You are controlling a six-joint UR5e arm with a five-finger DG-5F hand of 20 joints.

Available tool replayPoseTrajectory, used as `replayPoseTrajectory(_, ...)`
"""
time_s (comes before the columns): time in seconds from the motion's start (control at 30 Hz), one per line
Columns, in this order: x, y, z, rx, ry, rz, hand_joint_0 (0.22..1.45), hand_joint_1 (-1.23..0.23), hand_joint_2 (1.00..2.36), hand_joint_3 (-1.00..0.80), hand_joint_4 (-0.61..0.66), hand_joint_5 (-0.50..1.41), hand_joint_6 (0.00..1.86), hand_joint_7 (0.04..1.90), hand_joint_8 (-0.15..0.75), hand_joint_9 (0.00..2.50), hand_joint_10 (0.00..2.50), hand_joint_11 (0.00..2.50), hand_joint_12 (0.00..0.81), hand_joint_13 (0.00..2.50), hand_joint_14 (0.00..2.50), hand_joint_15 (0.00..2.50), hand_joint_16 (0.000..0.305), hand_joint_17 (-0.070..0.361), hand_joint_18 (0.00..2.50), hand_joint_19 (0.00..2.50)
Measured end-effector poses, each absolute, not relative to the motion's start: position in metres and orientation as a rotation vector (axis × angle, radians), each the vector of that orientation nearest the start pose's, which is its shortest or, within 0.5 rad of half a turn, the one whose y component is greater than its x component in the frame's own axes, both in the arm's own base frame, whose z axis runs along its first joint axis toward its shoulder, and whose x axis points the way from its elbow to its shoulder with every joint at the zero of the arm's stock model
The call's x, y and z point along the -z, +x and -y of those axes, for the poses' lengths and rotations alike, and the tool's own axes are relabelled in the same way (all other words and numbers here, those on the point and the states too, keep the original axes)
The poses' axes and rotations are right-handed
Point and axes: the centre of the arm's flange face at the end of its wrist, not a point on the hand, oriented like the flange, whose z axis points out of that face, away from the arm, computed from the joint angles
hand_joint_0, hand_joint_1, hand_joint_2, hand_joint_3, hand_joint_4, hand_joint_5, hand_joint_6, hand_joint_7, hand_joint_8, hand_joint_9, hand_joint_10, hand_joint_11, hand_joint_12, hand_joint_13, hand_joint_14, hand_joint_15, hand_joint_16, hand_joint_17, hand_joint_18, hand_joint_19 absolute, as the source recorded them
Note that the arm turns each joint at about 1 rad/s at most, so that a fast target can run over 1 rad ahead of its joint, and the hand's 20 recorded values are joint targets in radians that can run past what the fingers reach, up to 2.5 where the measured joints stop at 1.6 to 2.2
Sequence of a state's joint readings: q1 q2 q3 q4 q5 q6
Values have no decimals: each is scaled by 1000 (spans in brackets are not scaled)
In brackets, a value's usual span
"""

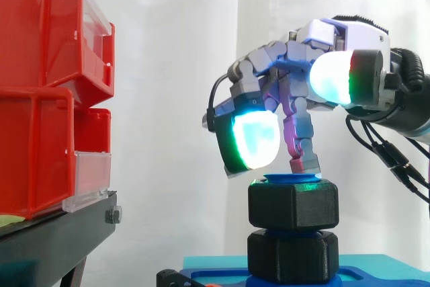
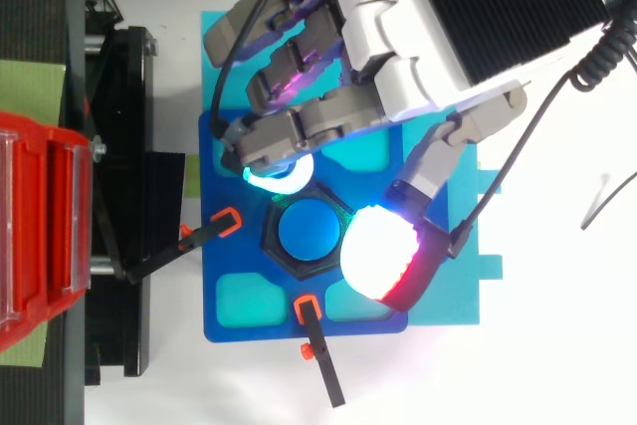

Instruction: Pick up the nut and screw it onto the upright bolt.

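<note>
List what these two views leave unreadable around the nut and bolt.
Bolt thread: side view, the nut covers it, so how far it is screwed on is unknown.
Lower black hex piece: second nut or bolt base, unclear; top view, the nut hides it.
Blue plate: top view, part lies under the hand.
Red bins: side view, cut by the left edge; walls hide the contents.

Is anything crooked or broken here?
Nothing stands out. The top nut sits level on the blue bolt, above another black hex piece, with the robot hand just over it.
</note>
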State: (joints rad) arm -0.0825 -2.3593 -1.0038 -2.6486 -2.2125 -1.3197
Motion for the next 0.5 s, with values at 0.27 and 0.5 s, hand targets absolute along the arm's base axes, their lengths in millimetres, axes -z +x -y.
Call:
replayPoseTrajectory(0.27,-307,781,133,-572,-378,-1302,509,-212,1000,-500,198,26,504,1260,207,1564,7,210,132,975,0,0,15,33,632,110)
replayPoseTrajectory(0.5,-291,780,122,-571,-360,-1311,503,-220,1000,-500,225,-57,504,1036,205,1221,4,124,176,779,0,0,19,43,496,98)
